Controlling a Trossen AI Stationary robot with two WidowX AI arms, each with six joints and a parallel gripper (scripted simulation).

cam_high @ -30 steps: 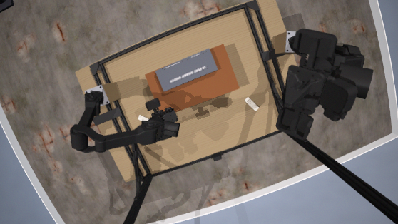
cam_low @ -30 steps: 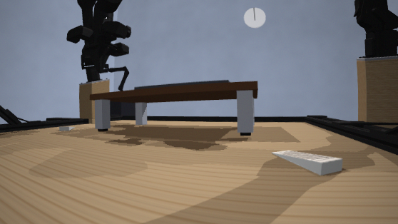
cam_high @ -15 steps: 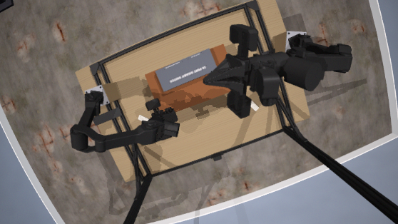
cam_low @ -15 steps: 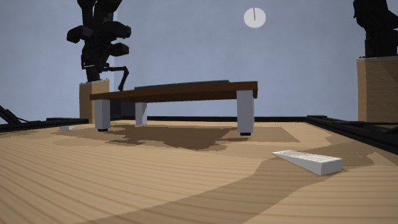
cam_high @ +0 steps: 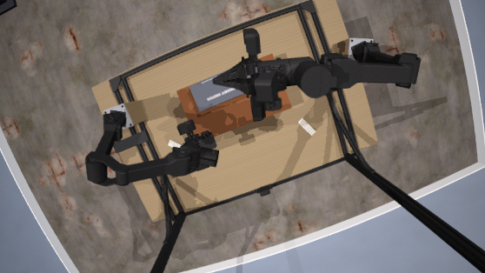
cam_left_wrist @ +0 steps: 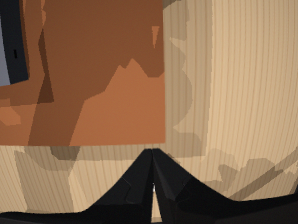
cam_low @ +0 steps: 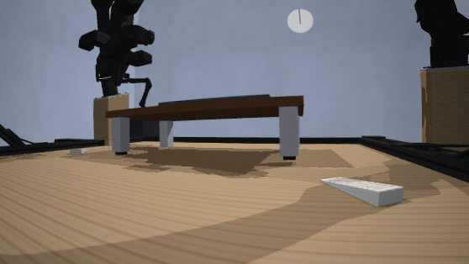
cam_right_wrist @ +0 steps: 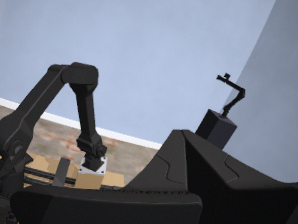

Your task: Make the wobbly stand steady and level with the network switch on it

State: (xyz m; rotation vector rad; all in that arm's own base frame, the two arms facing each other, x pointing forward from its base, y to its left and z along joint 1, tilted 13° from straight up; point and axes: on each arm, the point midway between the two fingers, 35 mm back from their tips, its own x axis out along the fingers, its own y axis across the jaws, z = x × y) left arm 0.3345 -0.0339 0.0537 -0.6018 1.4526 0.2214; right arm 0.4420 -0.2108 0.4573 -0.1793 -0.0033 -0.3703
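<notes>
Left wrist view: the left jaws are closed, holding nothing.

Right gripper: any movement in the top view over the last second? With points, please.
Yes. The right gripper (cam_high: 215,81) (cam_right_wrist: 179,137) has swung from the picture's right side toward picture left, now reaching over the network switch (cam_high: 204,96) (cam_low: 214,99) (cam_left_wrist: 16,60).
</notes>
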